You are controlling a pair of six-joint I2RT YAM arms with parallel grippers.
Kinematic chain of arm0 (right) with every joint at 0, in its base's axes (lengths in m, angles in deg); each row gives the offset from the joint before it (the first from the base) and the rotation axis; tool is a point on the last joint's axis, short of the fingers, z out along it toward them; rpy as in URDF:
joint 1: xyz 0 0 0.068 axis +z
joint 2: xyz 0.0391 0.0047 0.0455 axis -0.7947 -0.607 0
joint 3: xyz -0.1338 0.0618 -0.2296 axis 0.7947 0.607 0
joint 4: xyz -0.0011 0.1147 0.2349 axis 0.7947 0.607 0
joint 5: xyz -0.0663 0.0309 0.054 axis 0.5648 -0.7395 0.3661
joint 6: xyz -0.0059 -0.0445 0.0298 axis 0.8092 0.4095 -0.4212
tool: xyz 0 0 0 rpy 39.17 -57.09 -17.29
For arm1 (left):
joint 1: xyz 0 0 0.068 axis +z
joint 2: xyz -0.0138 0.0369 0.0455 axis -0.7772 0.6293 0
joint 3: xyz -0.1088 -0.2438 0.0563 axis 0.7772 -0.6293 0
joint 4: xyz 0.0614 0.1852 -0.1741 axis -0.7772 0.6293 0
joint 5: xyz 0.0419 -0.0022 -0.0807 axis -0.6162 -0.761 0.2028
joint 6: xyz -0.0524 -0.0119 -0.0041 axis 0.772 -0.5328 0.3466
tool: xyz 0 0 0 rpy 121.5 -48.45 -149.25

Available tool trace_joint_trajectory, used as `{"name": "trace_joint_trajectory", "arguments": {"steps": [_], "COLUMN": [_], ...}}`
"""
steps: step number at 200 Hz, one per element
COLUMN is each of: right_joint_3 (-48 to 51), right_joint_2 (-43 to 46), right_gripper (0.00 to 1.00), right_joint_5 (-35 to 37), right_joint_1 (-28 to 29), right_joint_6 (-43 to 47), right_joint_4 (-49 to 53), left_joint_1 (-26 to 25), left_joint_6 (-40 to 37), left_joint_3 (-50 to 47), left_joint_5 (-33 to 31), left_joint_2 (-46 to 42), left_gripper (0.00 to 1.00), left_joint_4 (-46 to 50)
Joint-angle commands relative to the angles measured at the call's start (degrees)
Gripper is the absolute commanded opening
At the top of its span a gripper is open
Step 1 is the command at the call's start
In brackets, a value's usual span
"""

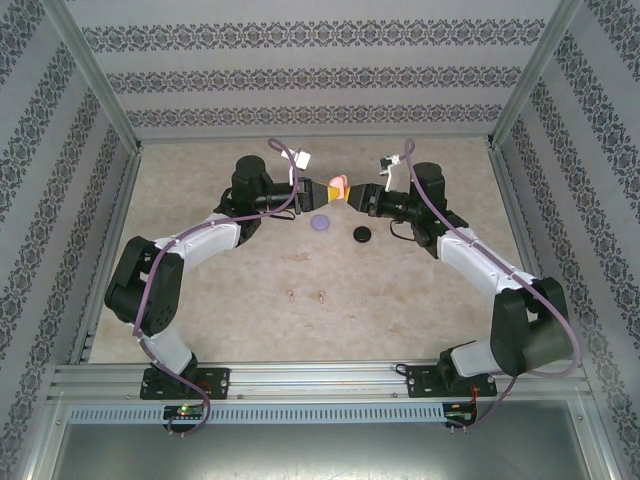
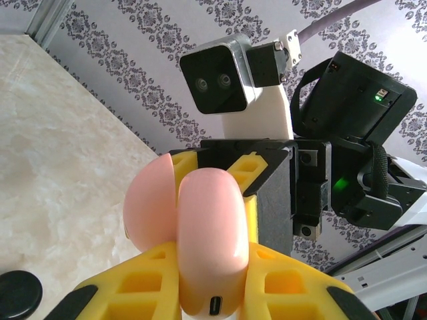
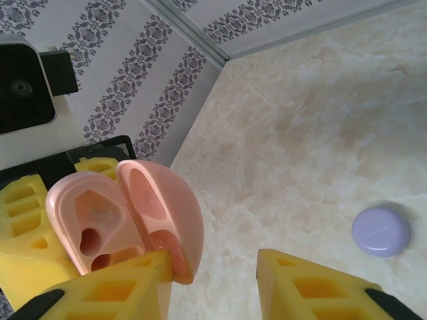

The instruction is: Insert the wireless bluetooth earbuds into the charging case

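Step in hand: readying the pink case (image 3: 127, 213), which is held in the air above the far part of the counter (image 1: 430, 290). No earbud is in it yet.
Left jaws: the left gripper (image 2: 208, 270) has its jaws clenched on the case from both sides, with the charging port toward its own camera.
Right jaws: the right gripper (image 3: 213, 267) has its jaws released and apart. One finger (image 3: 113, 293) is just beside the rim of the raised lid, and nothing is grasped between them.
Case: the lid is swung open and the sockets in the base are bare.
Earbuds: two pinkish earbuds (image 1: 291, 295) lie side by side on the counter toward the arm bases, well apart from the case.
Other cases: a purple case (image 1: 321, 222) and a black case (image 1: 362, 234) sit shut on the counter near the grippers.
Next move, by my reading: the right arm should close its jaws on the pink case up in the air. It then holds the case, while the left arm opens its jaws and lets go.
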State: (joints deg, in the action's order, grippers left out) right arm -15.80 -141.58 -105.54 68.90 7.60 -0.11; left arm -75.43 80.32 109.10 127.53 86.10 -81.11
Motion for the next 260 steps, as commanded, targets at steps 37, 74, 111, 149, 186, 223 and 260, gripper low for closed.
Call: {"name": "trace_joint_trajectory", "arguments": {"steps": [37,74,111,149,186,223,260], "right_joint_3": [-3.8,-3.7,-3.6,-4.3,-5.8,-8.9,-11.9], "right_joint_2": [-0.9,-1.7,-1.8,-1.5,-1.2,-1.3,-3.1], "right_gripper": [0.35,0.3,0.16,0.03,0.0,0.0,0.0], "right_joint_5": [1.2,0.4,-0.8,-0.5,1.9,6.0,9.3], "right_joint_1": [-0.8,-0.4,0.5,0.6,0.4,-0.3,-1.8], "right_joint_6": [-0.6,-0.9,0.1,0.6,3.1,10.8,19.7], "right_joint_4": [-1.2,-1.3,-1.1,0.0,4.2,14.8,24.3], "left_joint_1": [-1.4,-1.7,-2.0,-2.2,-2.1,-0.7,2.7], "left_joint_6": [-0.4,-0.3,-0.1,0.1,-2.3,-9.4,-21.1], "left_joint_3": [0.9,1.3,1.8,2.2,3.3,8.2,16.3], "left_joint_5": [1.8,1.6,1.3,-0.6,-5.2,-7.5,-6.6], "left_joint_2": [0.3,0.4,0.8,0.9,0.8,0.1,0.2], "left_gripper": [0.0,0.0,0.0,0.05,0.4,0.59,0.72], "left_joint_4": [-2.4,-2.4,-2.2,-1.4,2.9,13.2,30.8]}}
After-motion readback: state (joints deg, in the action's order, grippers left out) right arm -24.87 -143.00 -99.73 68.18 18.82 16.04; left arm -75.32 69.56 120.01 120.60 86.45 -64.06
